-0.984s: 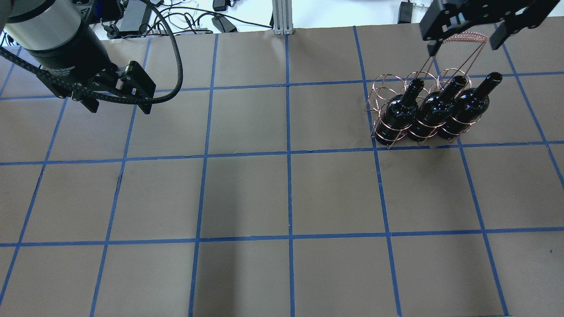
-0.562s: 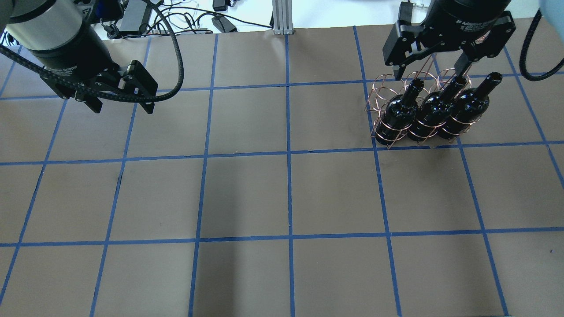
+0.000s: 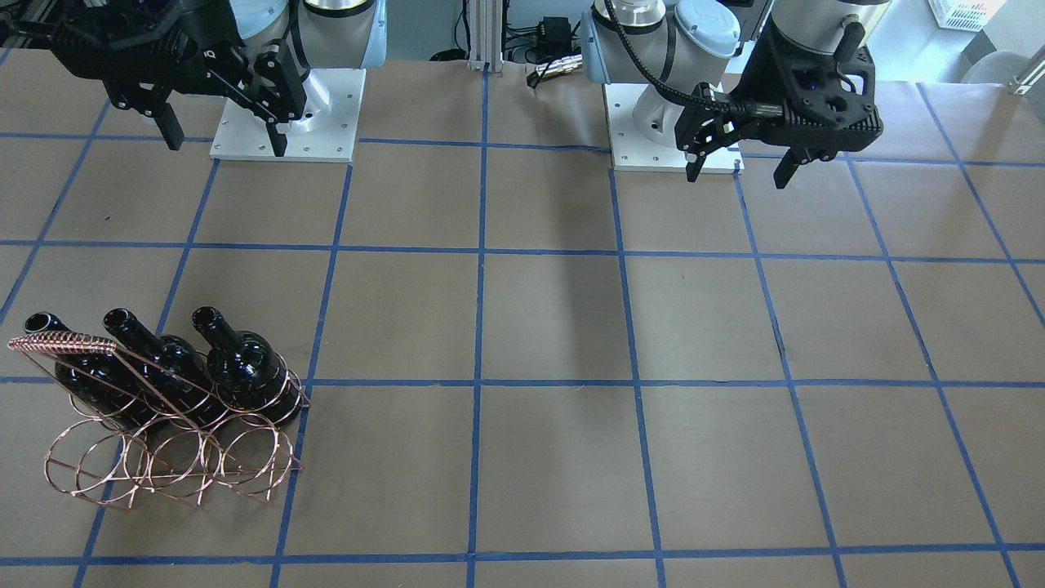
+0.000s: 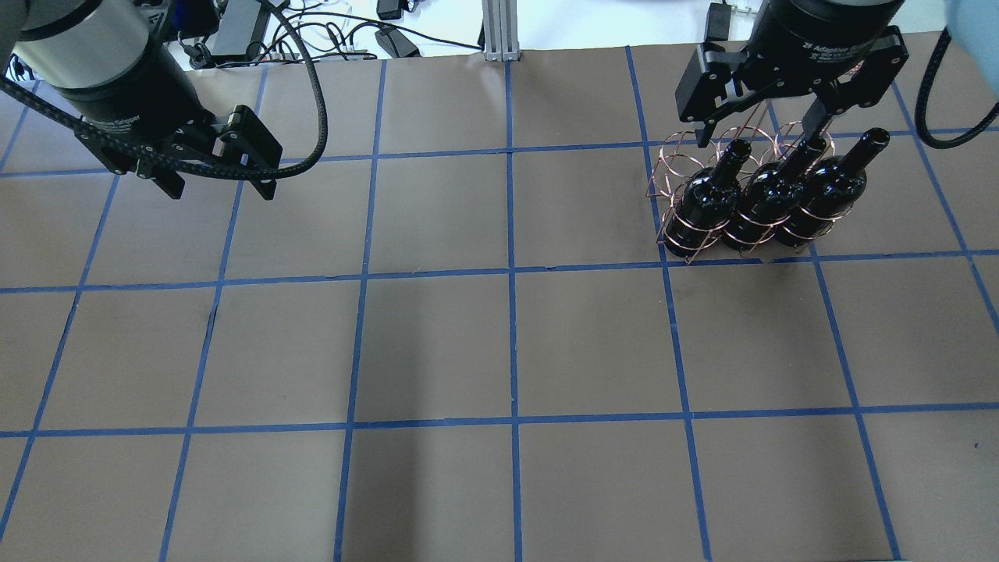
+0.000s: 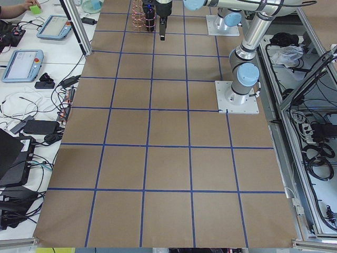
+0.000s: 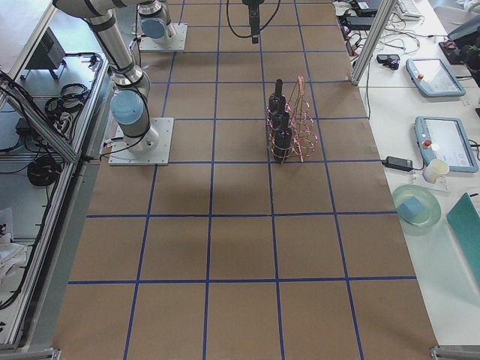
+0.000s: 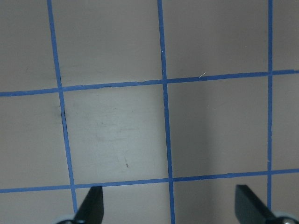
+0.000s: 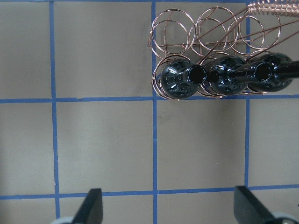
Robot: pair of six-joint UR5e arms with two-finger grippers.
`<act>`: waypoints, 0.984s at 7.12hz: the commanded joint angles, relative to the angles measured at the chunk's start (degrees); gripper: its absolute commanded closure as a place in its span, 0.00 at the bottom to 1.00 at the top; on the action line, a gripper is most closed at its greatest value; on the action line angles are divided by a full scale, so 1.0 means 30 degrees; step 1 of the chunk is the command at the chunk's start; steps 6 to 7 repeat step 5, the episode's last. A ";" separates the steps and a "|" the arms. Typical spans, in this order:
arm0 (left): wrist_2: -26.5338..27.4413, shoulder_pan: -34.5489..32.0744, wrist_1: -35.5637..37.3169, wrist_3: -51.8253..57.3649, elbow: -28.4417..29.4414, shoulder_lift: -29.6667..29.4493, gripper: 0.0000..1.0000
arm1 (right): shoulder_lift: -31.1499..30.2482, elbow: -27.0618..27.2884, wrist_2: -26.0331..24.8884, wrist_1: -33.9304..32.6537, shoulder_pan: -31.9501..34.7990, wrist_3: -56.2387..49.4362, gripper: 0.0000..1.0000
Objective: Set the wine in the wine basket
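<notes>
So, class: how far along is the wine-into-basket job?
Done: three wine bottles stand in one row of the wine basket. In hand: nothing; the right gripper and left gripper are open and empty. Left: seemingly nothing, as no loose bottle shows.

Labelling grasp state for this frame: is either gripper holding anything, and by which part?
Nothing is held. The left gripper and right gripper are both open and empty. The three wine bottles stand in the wine basket, apart from both grippers.
</notes>
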 commanded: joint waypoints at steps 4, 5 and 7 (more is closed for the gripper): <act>-0.0031 -0.0054 0.0023 0.0001 0.0025 0.0022 0.00 | 0.0161 0.0002 -0.0004 -0.0690 -0.0028 -0.0071 0.00; -0.0031 -0.0054 0.0023 0.0001 0.0025 0.0022 0.00 | 0.0133 0.0002 -0.0033 -0.0690 -0.0028 -0.0042 0.00; -0.0031 -0.0054 0.0023 0.0001 0.0025 0.0022 0.00 | 0.0133 0.0002 -0.0033 -0.0690 -0.0028 -0.0042 0.00</act>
